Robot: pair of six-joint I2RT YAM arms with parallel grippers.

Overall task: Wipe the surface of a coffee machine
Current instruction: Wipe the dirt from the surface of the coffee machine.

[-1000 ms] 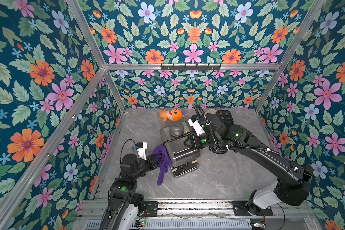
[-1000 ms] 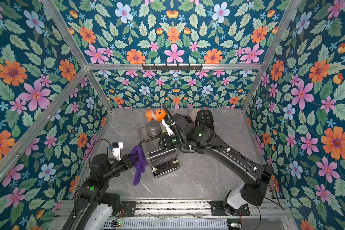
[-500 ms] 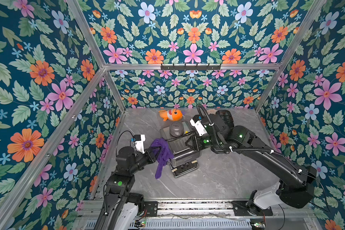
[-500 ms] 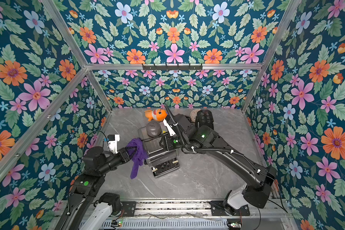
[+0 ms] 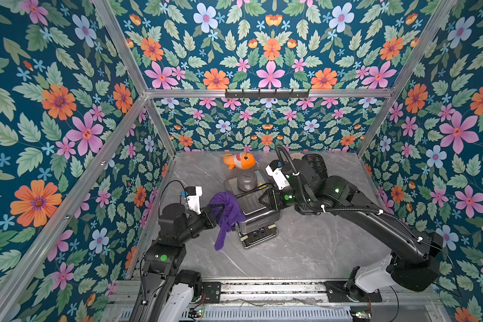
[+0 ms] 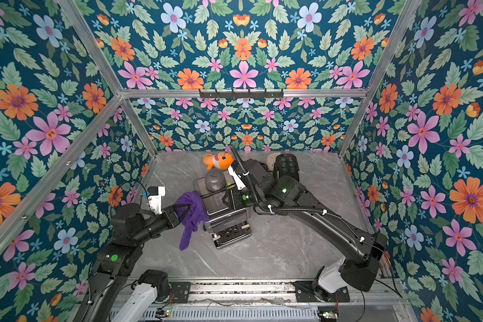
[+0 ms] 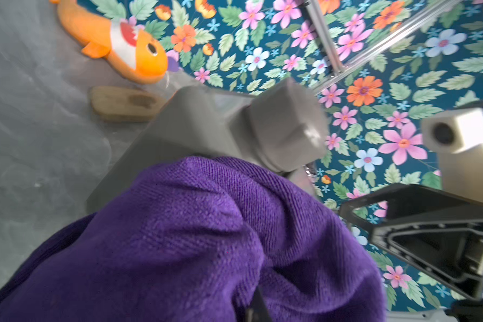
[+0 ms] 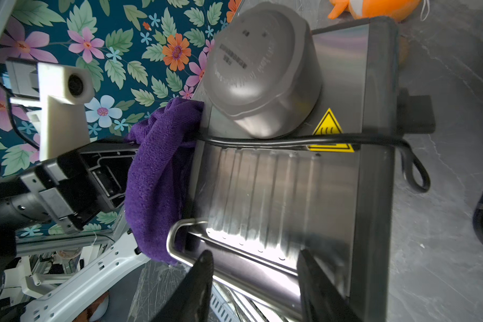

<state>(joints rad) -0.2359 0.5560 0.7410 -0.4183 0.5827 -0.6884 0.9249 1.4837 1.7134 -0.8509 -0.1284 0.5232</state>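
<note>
Near the middle of the grey marbled desk (image 5: 304,251), a little toward the left arm's side, stands the coffee machine (image 5: 255,207), its steel top ribbed and its knobbed front facing the near edge. A grey domed cap (image 5: 246,179) sits on the rear of its top. In the right wrist view a black power cord (image 8: 290,139) lies across the top just beside a yellow warning sticker (image 8: 329,131). The purple cloth (image 5: 226,212) is pressed against the machine's left side and upper left edge, with a long tail hanging down toward the desk. The left tool (image 5: 221,207) is clamped together on the bunched upper part of the cloth, which fills most of the left wrist view. The right tool (image 8: 254,267) reaches in from the opposite side, and its fingers stand apart over the right part of the machine's top. Whether they actually touch the metal is hard to say from these angles. Behind the machine, near the back wall, an orange toy fish (image 5: 241,161) lies on the desk, and a tan wooden piece (image 7: 123,104) rests just beside it. A dark object (image 5: 315,164) sits behind the right arm. Floral-patterned walls (image 5: 67,111) enclose the scene.
</note>
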